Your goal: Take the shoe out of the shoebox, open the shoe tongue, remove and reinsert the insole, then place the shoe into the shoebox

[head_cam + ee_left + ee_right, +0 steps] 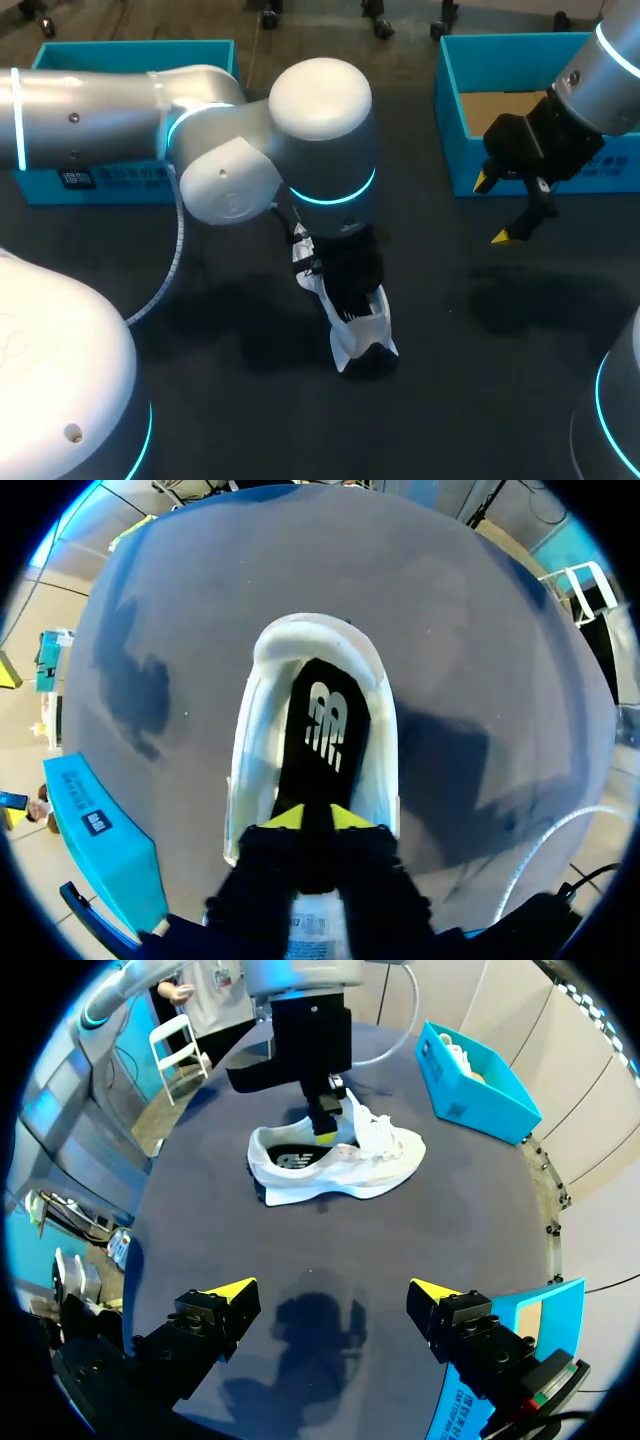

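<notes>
- Your left arm (320,110), nearest the head camera, comes in from the left and ends over the middle of the dark table (500,380).
- Your left gripper (317,818) is clamped on the black insole (325,715), with a yellow tip pressed to each side of it inside the shoe's opening.
- The white shoe (355,345) stands upright on the table, well apart from both boxes, and the insole lies along its inside.
- Your right gripper (495,208) hovers to the right of the shoe with its fingers wide apart and nothing between them. It is just near of the teal shoebox (447,110) at far right.
- A second teal box (130,185) sits at far left.
</notes>
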Robot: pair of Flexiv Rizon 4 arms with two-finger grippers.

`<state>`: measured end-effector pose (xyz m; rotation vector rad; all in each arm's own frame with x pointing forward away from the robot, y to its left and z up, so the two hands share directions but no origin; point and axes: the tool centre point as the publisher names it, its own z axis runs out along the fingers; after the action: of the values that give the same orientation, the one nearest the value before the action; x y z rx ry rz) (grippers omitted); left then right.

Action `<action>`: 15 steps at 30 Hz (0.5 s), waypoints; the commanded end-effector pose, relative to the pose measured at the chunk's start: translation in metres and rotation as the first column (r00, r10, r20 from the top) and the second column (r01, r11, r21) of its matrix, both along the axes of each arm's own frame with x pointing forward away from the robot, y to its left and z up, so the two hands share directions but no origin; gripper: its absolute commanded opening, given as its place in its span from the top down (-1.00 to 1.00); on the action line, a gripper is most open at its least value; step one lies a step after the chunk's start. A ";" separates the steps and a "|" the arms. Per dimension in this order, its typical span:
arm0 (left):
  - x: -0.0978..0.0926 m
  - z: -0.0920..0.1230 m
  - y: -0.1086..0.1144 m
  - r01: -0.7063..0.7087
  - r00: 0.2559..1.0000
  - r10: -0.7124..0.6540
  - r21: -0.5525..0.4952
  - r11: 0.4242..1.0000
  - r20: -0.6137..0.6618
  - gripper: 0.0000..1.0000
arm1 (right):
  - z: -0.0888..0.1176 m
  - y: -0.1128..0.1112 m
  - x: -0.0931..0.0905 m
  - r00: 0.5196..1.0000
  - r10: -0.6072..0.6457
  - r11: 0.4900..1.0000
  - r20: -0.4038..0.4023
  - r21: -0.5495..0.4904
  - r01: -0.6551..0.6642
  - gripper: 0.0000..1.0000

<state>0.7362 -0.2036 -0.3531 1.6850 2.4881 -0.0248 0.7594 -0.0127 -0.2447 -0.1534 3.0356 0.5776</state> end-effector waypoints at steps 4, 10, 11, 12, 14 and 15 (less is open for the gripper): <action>0.002 -0.004 -0.004 0.003 1.000 -0.003 0.007 1.000 -0.017 -1.00 | -0.001 0.000 0.000 1.000 0.000 1.000 0.001 -0.002 0.000 -1.00; 0.001 -0.003 -0.005 0.001 1.000 -0.001 0.000 1.000 -0.026 -1.00 | -0.001 0.000 0.000 1.000 0.000 1.000 0.001 -0.002 0.000 -1.00; 0.001 -0.002 -0.005 0.002 1.000 -0.002 -0.002 1.000 -0.026 -1.00 | -0.001 0.000 0.000 1.000 0.000 1.000 0.001 -0.002 0.000 -1.00; 0.001 -0.002 -0.005 0.005 1.000 -0.006 -0.004 1.000 -0.028 -1.00 | -0.001 0.000 0.000 1.000 0.000 1.000 0.001 -0.002 0.000 -1.00; 0.001 -0.001 -0.004 0.010 0.999 -0.010 -0.004 1.000 -0.034 -1.00 | -0.001 0.000 0.000 1.000 0.000 1.000 0.001 -0.002 0.000 -1.00; 0.001 -0.001 -0.003 0.012 0.999 -0.012 -0.003 1.000 -0.035 -1.00 | -0.001 0.000 0.000 1.000 0.000 1.000 0.001 -0.002 0.000 -1.00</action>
<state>0.7358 -0.2101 -0.3553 1.7084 2.5050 -0.0524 0.7594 -0.0128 -0.2447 -0.1533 3.0355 0.5776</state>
